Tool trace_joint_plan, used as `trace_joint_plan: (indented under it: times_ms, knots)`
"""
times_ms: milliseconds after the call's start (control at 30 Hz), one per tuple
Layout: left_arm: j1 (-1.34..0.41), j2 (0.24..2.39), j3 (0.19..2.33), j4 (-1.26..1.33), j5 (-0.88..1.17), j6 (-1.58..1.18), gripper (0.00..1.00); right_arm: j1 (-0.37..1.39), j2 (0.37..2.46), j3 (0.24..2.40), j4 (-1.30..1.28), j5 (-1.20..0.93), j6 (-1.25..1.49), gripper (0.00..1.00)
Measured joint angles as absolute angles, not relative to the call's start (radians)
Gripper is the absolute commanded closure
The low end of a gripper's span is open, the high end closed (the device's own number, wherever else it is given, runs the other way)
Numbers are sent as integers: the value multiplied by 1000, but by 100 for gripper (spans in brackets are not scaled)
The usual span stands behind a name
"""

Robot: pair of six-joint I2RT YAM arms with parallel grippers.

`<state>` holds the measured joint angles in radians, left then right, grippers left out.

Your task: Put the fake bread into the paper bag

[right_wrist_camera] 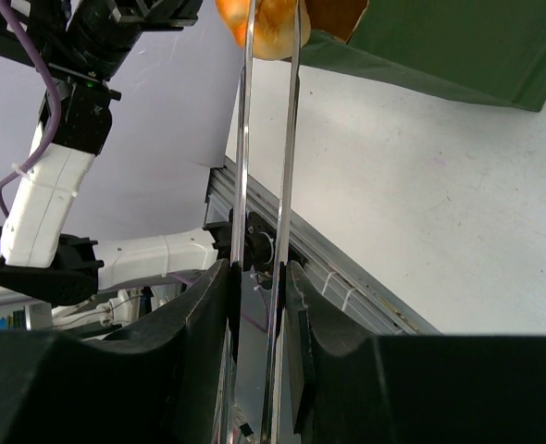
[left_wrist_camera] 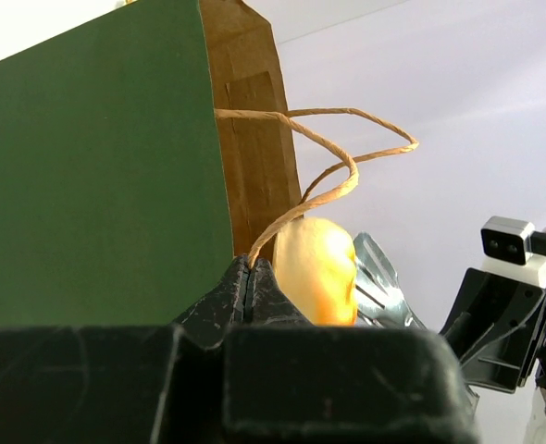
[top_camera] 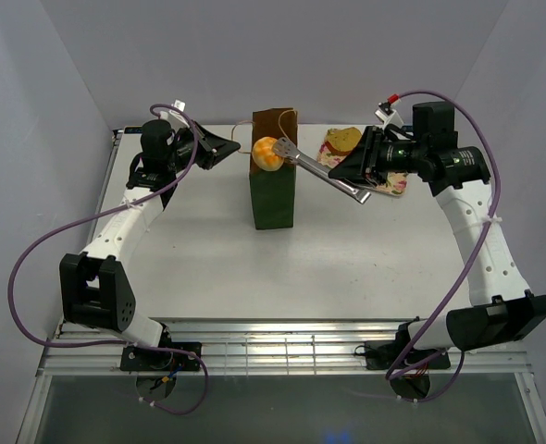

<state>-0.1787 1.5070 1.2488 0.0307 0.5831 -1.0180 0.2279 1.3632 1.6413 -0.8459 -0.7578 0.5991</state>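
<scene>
The paper bag (top_camera: 273,199) stands upright mid-table, dark green outside, brown inside. My left gripper (top_camera: 229,149) is shut on one thin tan loop handle (left_wrist_camera: 319,162), the jaws pinched together at the cord's end (left_wrist_camera: 250,273). My right gripper (top_camera: 361,171) is shut on metal tongs (top_camera: 321,169), whose two blades run between its fingers (right_wrist_camera: 259,277). The tongs' tips clamp a round golden bun (top_camera: 266,154) of fake bread at the bag's open mouth, beside the brown inner wall (left_wrist_camera: 317,268). Another bread piece (top_camera: 344,139) lies at the back right.
A flat floral-patterned tray (top_camera: 391,188) sits under the right gripper at the back right. The right arm's camera block (left_wrist_camera: 506,242) shows beyond the bag. The left arm (right_wrist_camera: 60,166) shows in the right wrist view. White walls close in the table on three sides.
</scene>
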Motion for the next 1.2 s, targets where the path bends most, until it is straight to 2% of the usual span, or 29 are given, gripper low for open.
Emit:
trace_joint_plan:
  times_ms: [700,967,1100,1200]
  knots:
    - [-179,1502,1235,30,584,-1010,100,230,1435,1746,-804,-733,642,67]
    - [-179,1502,1237,27,587,-1008,100,230,1435,1722,-798,-731,641,66]
    - [-179,1502,1241,27,588,-1003,100,230,1433,1673,-786,-725,643,62]
    - [-179,1502,1241,26,589,-1003,100,230,1433,1668,-781,-716,647,55]
